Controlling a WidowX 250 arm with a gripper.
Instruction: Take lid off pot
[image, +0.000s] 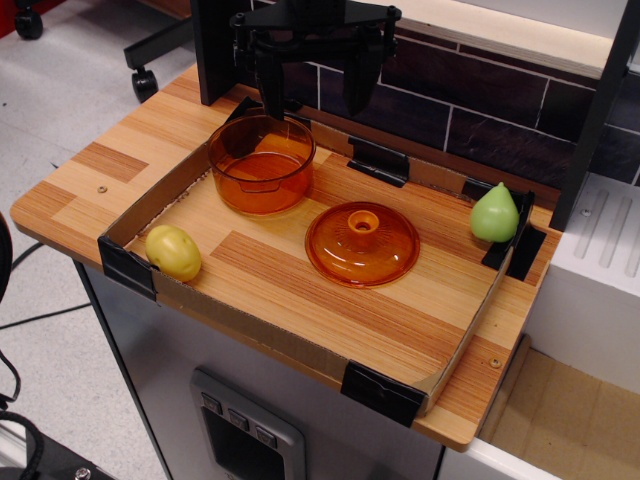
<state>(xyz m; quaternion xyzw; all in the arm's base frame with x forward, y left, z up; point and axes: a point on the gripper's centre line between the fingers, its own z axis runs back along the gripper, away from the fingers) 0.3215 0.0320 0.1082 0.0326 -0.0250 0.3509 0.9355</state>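
The orange lid (362, 243) with its centre knob lies flat on the wooden tray floor, to the right and in front of the pot. The deep translucent orange pot (260, 163) stands open at the back left of the tray. My gripper (315, 98) hangs high at the back, above and behind the pot, its two black fingers spread wide apart and holding nothing.
A yellow potato (173, 252) lies at the tray's front left corner. A green pear (495, 213) stands at the right edge. A low cardboard wall (300, 345) with black corner clips rims the tray. A dark brick wall rises behind.
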